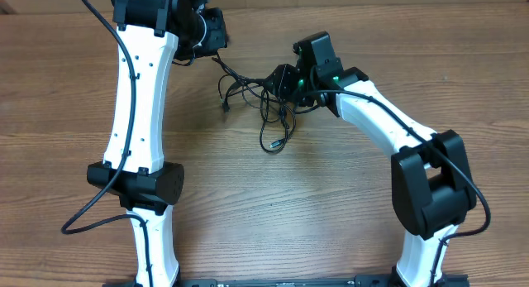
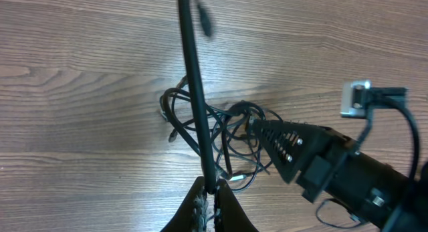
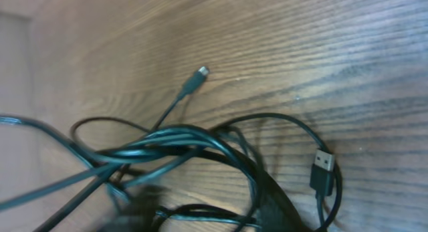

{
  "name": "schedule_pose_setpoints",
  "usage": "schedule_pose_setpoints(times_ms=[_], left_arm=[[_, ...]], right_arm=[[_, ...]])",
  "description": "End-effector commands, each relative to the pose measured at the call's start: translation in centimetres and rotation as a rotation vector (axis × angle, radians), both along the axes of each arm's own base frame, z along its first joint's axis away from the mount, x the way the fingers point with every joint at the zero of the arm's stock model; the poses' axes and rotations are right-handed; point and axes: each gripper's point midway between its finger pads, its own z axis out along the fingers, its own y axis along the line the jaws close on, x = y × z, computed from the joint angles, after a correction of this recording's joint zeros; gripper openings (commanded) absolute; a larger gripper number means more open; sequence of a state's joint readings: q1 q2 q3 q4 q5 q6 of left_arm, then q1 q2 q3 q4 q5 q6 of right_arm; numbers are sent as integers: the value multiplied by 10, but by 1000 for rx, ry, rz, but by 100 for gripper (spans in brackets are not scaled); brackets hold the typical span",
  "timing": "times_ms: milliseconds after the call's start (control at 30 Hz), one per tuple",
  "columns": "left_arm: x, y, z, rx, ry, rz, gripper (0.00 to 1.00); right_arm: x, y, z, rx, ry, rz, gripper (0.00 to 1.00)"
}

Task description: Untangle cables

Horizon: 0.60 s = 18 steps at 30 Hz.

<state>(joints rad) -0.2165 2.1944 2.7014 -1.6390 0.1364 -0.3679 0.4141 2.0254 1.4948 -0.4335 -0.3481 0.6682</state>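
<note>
The cables [image 1: 266, 105] hang as a black tangle above the wooden table [image 1: 331, 204], toward the back centre. In the left wrist view my left gripper [image 2: 214, 190] is shut on one cable [image 2: 192, 78], which runs taut from the jaws to the tangle [image 2: 214, 128]. Overhead, that gripper [image 1: 216, 35] is at the back, left of the tangle. My right gripper [image 1: 279, 80] has its tips in the tangle's right side. In the right wrist view its blurred fingers [image 3: 277, 205] straddle several strands [image 3: 167, 142]. A USB plug [image 3: 323, 170] and a small connector [image 3: 200, 73] are loose.
The left arm [image 1: 140, 113] stretches up the table's left side, and the right arm [image 1: 388, 130] comes in from the right. Bare wood surrounds the tangle in front and to the sides.
</note>
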Motion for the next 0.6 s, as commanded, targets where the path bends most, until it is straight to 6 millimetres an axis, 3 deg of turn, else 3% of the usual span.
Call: schedule_pose_setpoints(times_ms=[0,100,167,200,233,300,400,433,567], left_arm=[[0,0,0,10,-2,13,4],[0,2,0,26,-7,-18,4],[1,10,-1,55,-7,-4,4],[2,20,-2,95,-10,21,4],[6,34,-4,136,-13,61,4],[7,49,-4,163,-13,96,4],[8,77,-5,196,-1,181,4],[8,93,-6,198,10,215,4],[7,124,-6,180,25,283,4]], right_arm=[[1,1,-7,-21,-10,7,8],[1,2,3,-53,-69,92,4],[0,-1,22,-65,-100,114,4],[0,-4,41,-66,-139,126,4],[3,-13,81,-71,-224,113,4],[5,-28,117,-102,-308,73,4],[1,-61,165,-180,-416,-15,4],[-6,-82,189,-226,-470,-38,4],[-21,-136,218,-309,-489,-165,4]])
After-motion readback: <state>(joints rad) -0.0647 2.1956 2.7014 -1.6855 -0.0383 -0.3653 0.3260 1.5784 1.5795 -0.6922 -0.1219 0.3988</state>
